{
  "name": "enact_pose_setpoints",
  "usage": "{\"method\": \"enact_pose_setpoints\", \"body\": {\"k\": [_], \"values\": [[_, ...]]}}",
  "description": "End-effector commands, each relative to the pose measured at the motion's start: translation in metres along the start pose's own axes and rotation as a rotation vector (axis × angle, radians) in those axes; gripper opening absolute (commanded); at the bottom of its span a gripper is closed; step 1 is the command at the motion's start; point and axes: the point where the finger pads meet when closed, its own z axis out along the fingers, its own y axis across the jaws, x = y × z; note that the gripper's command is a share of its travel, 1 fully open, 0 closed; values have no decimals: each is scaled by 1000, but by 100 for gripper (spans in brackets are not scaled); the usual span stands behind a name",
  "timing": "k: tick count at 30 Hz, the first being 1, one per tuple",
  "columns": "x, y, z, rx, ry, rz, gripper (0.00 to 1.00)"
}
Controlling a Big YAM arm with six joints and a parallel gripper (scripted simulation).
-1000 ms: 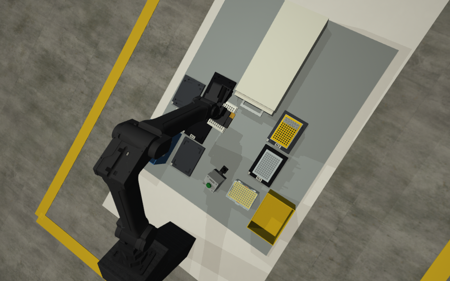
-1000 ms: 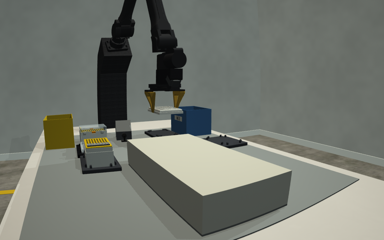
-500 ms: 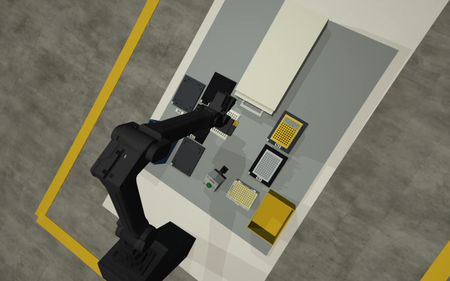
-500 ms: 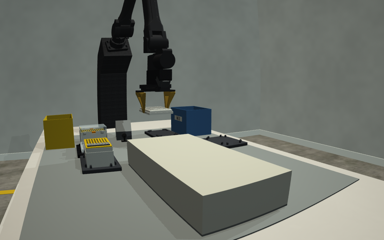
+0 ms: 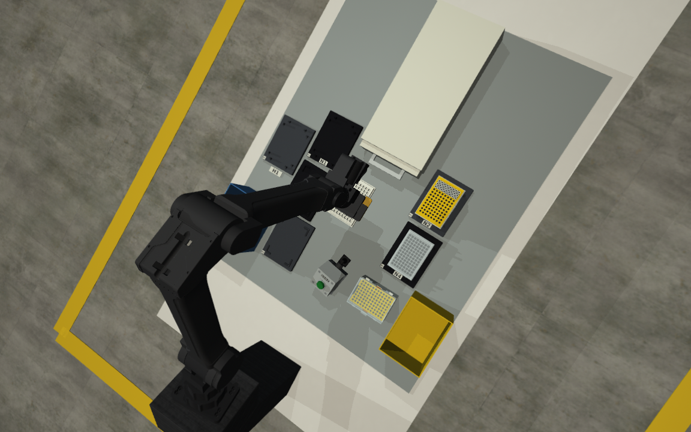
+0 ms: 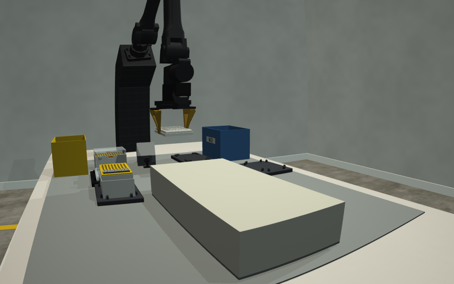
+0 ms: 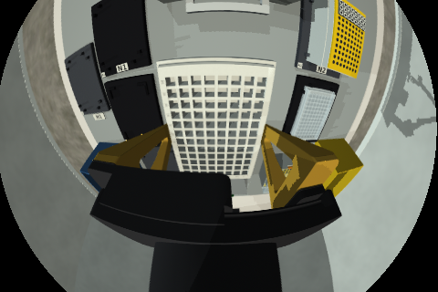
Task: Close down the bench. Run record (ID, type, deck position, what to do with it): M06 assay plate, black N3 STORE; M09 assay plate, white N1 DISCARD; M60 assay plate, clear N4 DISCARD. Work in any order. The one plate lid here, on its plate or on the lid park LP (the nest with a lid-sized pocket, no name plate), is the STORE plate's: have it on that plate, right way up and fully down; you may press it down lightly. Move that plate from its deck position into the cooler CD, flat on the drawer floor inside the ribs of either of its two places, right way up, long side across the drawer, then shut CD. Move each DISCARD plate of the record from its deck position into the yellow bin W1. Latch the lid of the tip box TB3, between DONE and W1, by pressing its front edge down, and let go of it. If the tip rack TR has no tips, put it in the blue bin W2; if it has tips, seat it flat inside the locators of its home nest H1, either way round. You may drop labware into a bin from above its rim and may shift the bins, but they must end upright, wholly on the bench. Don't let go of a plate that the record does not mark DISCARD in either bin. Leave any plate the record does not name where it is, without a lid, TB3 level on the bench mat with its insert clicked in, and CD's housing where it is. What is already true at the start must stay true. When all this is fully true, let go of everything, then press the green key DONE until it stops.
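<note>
My gripper (image 5: 355, 201) is shut on the white assay plate (image 6: 173, 130) and holds it level, high above the bench, between the N3 and N4 nests. In the wrist view the plate (image 7: 215, 116) sits between my two yellow fingers. The N1 nest (image 7: 137, 104) is empty and shows black. The black plate (image 5: 335, 134) lies at N3. The clear plate (image 5: 410, 253) lies at N4. The yellow bin W1 (image 5: 417, 333) stands at the bench's near right corner. The cooler CD (image 5: 433, 88) looks shut, its handle (image 5: 385, 164) facing me.
The tip rack (image 5: 439, 201) with a yellow top stands at N2. Tip box TB3 (image 5: 372, 299) sits between the DONE key (image 5: 320, 284) and W1. The blue bin W2 (image 6: 226, 142) stands under my arm. Dark nests H1 (image 5: 289, 144) and LP (image 5: 289, 242) lie on the left.
</note>
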Motion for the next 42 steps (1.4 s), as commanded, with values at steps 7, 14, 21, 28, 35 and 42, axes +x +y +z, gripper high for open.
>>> {"method": "enact_pose_setpoints", "body": {"k": [7, 14, 21, 28, 35, 42], "values": [[2, -21, -4, 7, -29, -16, 0], [8, -36, -8, 8, -40, -17, 0], [15, -47, -9, 9, -42, -17, 0], [28, -63, -7, 10, -36, -17, 0], [44, -80, -1, 9, -19, -15, 0], [55, -91, 1, 9, -12, -14, 0]]}}
